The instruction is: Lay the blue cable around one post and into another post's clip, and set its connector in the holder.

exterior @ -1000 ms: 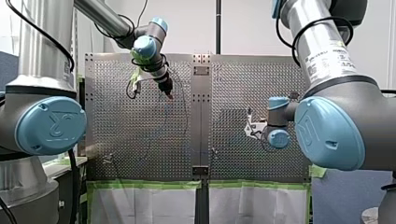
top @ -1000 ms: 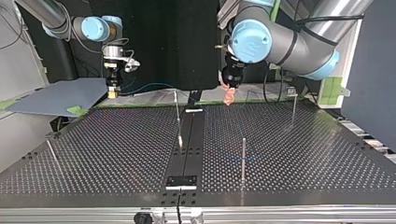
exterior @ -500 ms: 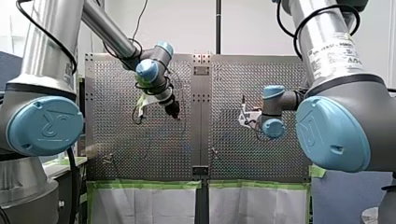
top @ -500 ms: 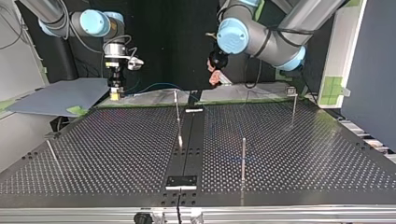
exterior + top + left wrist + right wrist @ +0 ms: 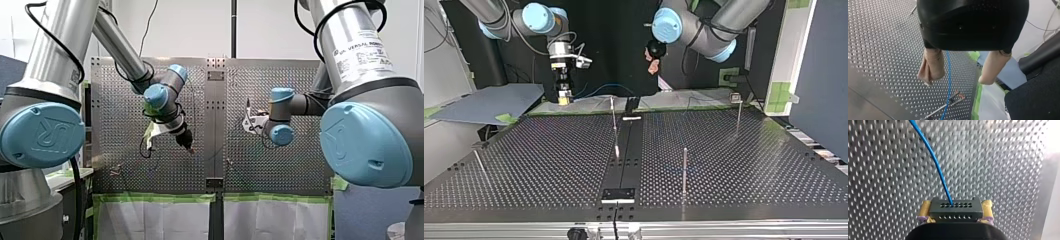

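Connector point(image 5: 955, 211) first: where does it sit?

Right at the tips of my right jaws, in the right wrist view. They are closed on it, with a yellow pad point(image 5: 987, 206) pressed to each end of the dark, hole-dotted block.

And the blue cable point(image 5: 933, 162)?

It leaves the block's top face and curves away ahead of the jaws, above the perforated tabletop point(image 5: 885, 182).

My left jaws?

Spread wide, holding nothing. In the left wrist view the two beige pads point(image 5: 931, 63) hang apart. Beyond them the cable runs along the tabletop, seen through the gap, and further on it crosses a thin rod with a red-tipped clip point(image 5: 935, 111). Whether cable and rod touch I cannot tell. Past that lies green tape point(image 5: 978, 100) at the tabletop's edge.

And from across the tabletop?

In the top view, nearest is a black plate point(image 5: 619, 194) on the centre strip. Behind it stands an upright post point(image 5: 684, 167), then a leaning post point(image 5: 614, 125) at the middle, then a clip-topped post point(image 5: 738, 111) at the view's right. Farthest, over the far edge, my right jaws hang low at the view's left. My left jaws are higher near the middle, well apart from them. The cable arcs beside the right jaws.
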### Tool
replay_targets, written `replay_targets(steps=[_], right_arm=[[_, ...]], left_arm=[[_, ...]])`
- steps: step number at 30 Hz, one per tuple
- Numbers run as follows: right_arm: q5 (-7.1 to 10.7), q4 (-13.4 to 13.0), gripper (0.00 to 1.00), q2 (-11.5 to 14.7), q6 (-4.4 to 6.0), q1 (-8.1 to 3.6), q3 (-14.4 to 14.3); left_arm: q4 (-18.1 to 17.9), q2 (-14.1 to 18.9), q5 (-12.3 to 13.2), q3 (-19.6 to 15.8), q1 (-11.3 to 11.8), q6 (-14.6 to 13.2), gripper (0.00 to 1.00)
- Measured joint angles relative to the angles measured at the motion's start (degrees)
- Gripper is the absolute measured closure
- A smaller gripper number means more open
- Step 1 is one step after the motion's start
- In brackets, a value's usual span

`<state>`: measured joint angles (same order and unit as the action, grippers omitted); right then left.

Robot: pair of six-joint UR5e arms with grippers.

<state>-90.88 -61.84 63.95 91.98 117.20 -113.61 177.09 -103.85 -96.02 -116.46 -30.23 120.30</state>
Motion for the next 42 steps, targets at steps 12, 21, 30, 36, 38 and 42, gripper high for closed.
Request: replay_targets(steps=[12,21,30,36,38,42], right_arm=[[-0.30,-0.14,0.97,-0.01,-0.37,1.88,0.00],[-0.53,0.06,0.97,-0.10,-0.75,1.78,-0.01],[-0.80,0.47,0.97,-0.14,-1.19,1.61,-0.01],[-0.80,0.56,0.97,-0.20,-1.32,1.57,-0.01],[-0.80,0.56,0.97,-0.23,-1.34,1.57,0.00],[-0.81,0.41,0.97,-0.25,-1.34,1.52,0.00]], left_arm=[[-6.79,-4.44,3.05,-6.78,-0.68,6.25,0.00],[-11.63,-8.32,3.60,-11.64,-1.85,7.27,0.00],[-16.42,-8.60,5.16,-11.12,-2.03,6.42,0.00],[-19.20,-8.64,5.17,-8.49,-1.86,5.42,0.00],[-20.06,-8.65,4.80,-7.59,-1.86,5.39,0.00],[-22.10,-8.71,3.84,-5.55,-2.03,5.39,0.00]])
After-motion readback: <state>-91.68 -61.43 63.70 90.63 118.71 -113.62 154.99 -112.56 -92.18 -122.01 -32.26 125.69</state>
